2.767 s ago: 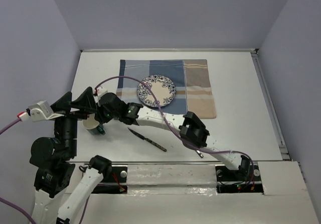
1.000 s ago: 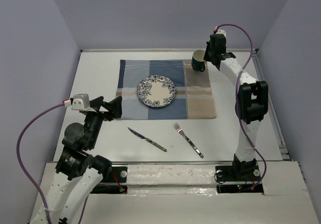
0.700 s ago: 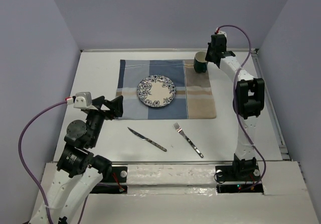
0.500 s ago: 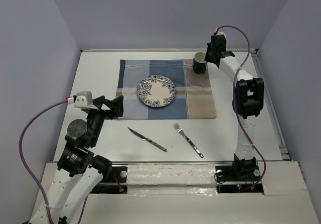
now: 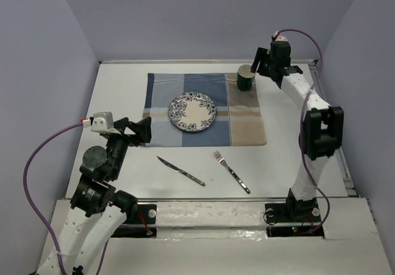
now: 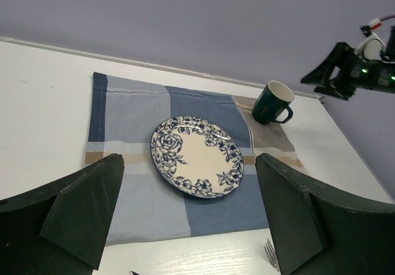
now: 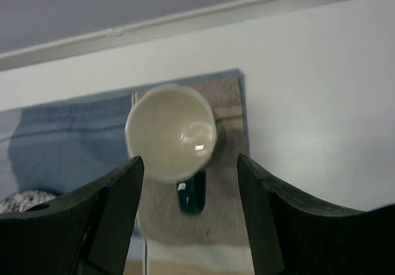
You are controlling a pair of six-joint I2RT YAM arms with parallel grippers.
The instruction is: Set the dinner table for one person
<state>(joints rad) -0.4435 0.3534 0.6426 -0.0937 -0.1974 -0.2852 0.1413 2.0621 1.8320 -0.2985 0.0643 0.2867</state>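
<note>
A dark green mug (image 5: pixel 245 77) with a cream inside stands upright on the far right corner of the striped cloth (image 5: pixel 247 124). My right gripper (image 5: pixel 259 61) is open just right of and above the mug, not touching it. In the right wrist view the mug (image 7: pixel 171 132) lies beyond my open fingers (image 7: pixel 188 164). A blue floral plate (image 5: pixel 192 111) sits mid-cloth. A knife (image 5: pixel 181 171) and a fork (image 5: pixel 231 171) lie on the white dinner table (image 5: pixel 296 145) in front of the cloth. My left gripper (image 5: pixel 143 130) is open and empty at the cloth's left edge.
In the left wrist view the plate (image 6: pixel 197 156), the mug (image 6: pixel 271 102) and the fork's tines (image 6: pixel 270 250) show between my open left gripper (image 6: pixel 188 164). The table's raised back edge (image 5: pixel 203 60) runs just behind the mug. A rail (image 5: pixel 330 121) lines the right side.
The right arm carried the mug from the table's left side to the cloth's far right corner, let it go and drew back to the right. The left arm moved down and a little to the right.
</note>
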